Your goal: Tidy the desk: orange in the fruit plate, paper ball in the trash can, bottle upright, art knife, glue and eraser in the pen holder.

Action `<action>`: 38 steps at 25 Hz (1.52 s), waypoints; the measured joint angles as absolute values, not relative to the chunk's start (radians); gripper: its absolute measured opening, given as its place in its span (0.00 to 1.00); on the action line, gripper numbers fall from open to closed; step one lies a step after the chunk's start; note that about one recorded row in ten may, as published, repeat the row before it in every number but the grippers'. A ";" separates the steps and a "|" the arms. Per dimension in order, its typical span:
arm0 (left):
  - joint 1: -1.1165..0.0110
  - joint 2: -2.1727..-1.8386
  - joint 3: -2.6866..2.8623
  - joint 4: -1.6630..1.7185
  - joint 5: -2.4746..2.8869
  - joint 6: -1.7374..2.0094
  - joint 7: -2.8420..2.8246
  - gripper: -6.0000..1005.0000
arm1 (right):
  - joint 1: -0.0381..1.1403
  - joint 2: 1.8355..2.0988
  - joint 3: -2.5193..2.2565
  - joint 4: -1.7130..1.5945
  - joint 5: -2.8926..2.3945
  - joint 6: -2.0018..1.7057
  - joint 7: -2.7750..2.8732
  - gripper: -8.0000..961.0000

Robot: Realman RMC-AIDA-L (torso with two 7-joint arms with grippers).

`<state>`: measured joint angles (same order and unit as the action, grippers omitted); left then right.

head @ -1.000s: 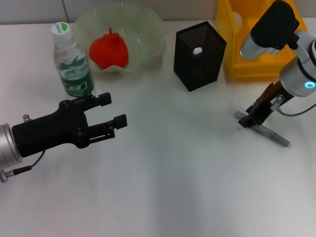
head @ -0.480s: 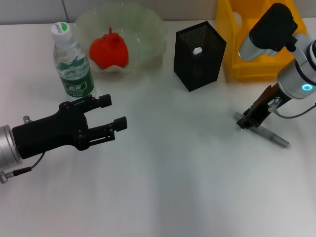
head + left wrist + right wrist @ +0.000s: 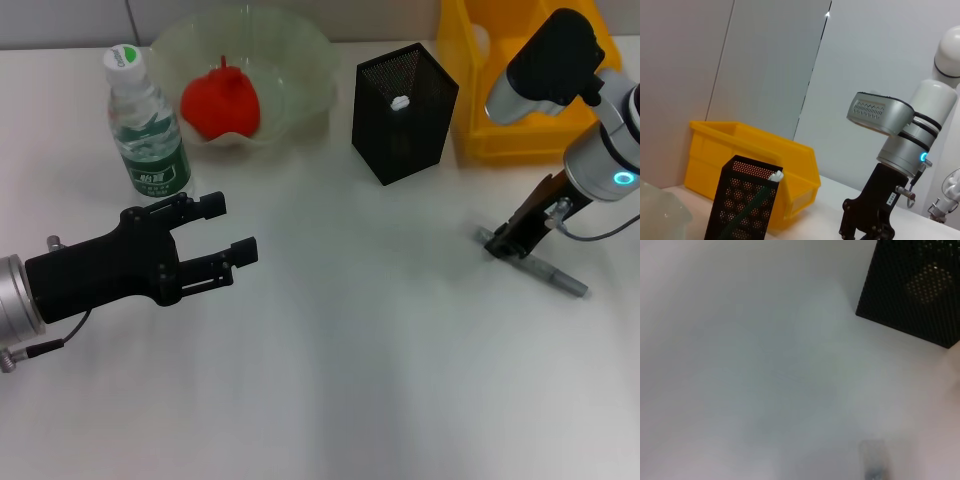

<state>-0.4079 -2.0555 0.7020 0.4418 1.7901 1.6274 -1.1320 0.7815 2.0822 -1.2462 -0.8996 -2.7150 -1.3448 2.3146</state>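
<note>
On the right side of the white desk [image 3: 380, 380] our right gripper [image 3: 507, 243] is down at the desk surface, its dark fingers set on either side of the left end of the grey art knife [image 3: 545, 268]. The knife lies flat, and its long axis runs from far-left, at the fingers, to near-right, where its free end points toward the desk's near-right edge. We cannot tell whether the fingers are pressing the knife or merely standing just beside it. Our right arm comes in from the far right; its forearm slopes down and to the left toward the knife, with the lit ring at the wrist above and to the right of it.

The knife sits to the right of and nearer than the black mesh pen holder [image 3: 403, 112], which stands upright with a white-tipped item inside. Behind it, at the far right, is the yellow bin [image 3: 478, 120].

Our left gripper [image 3: 226, 227] hovers over the left side of the desk, pointing right, its two fingers parted and empty. Just beyond it the bottle [image 3: 146, 130] stands upright, and the fruit plate [image 3: 300, 60] holds a red-orange fruit [image 3: 220, 104].
</note>
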 joint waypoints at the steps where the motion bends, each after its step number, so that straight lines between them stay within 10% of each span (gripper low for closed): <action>1: -0.408 -2.056 0.702 0.442 1.790 1.627 -1.132 0.80 | 0.782 2.082 -1.246 -0.900 -2.715 -1.345 2.315 0.19; 17: -0.408 -2.056 0.696 0.442 1.784 1.635 -1.130 0.80 | 0.624 2.077 -1.042 -1.205 -2.166 -1.452 2.113 0.16; 38: -0.404 -2.060 0.693 0.442 1.727 1.640 -1.113 0.80 | 0.710 2.081 -0.834 -0.464 -1.373 -1.119 1.174 0.17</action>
